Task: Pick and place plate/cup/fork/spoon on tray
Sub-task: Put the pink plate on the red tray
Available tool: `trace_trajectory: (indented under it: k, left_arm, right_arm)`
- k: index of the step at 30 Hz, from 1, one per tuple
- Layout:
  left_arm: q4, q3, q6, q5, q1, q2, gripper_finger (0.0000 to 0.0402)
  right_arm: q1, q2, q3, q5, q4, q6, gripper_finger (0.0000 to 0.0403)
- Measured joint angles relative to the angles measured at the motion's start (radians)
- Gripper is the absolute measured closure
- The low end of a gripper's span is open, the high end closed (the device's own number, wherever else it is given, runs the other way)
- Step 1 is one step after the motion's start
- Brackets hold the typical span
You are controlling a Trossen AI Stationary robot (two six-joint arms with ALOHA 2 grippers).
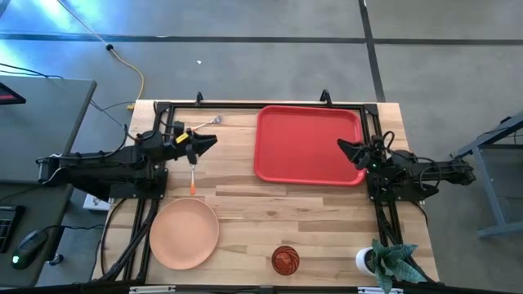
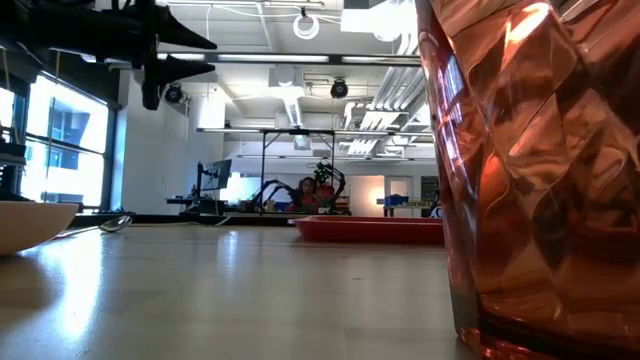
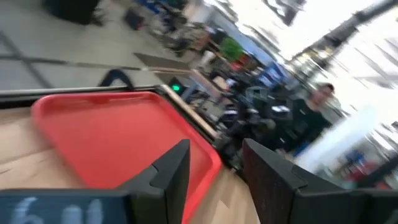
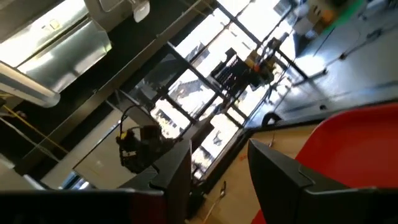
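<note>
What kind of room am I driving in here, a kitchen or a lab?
Most likely a robotics lab or workshop, not a kitchen. The wooden table stands on a bare grey floor; the low view shows exposed ceiling ducts and another arm rig behind; a desk with a mouse sits beside it.

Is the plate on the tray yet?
No. In the high view the plate lies on the bare wooden table near the left front corner, well apart from the red tray, which holds nothing.

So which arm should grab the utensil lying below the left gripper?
Left, probably. The left gripper hangs almost over the orange-handled utensil, jaws open. The right gripper sits across the table at the tray, whose surface looks bare.
</note>
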Motion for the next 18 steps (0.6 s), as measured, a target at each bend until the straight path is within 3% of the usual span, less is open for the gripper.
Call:
trace_trajectory:
  k: [4, 10, 14, 18]
  left_arm:
    - [-0.001, 0.037, -0.031, 0.011, 0.030, 0.039, 0.0260]
    - [-0.008, 0.171, 0.088, 0.041, 0.009, 0.083, 0.0261]
    - [-0.139, 0.258, 0.211, 0.042, -0.038, 0.112, 0.0261]
    - [-0.369, 0.278, 0.272, -0.043, -0.040, 0.150, 0.0261]
  right_arm:
    - [-0.001, 0.000, 0.001, 0.064, 0.135, -0.129, 0.0253]
    - [-0.001, 0.000, 0.002, 0.111, 0.329, -0.297, 0.0253]
    - [-0.001, 0.009, 0.002, 0.113, 0.294, -0.282, 0.0253]
    - [-0.002, 0.044, 0.002, 0.126, 0.182, -0.245, 0.0253]
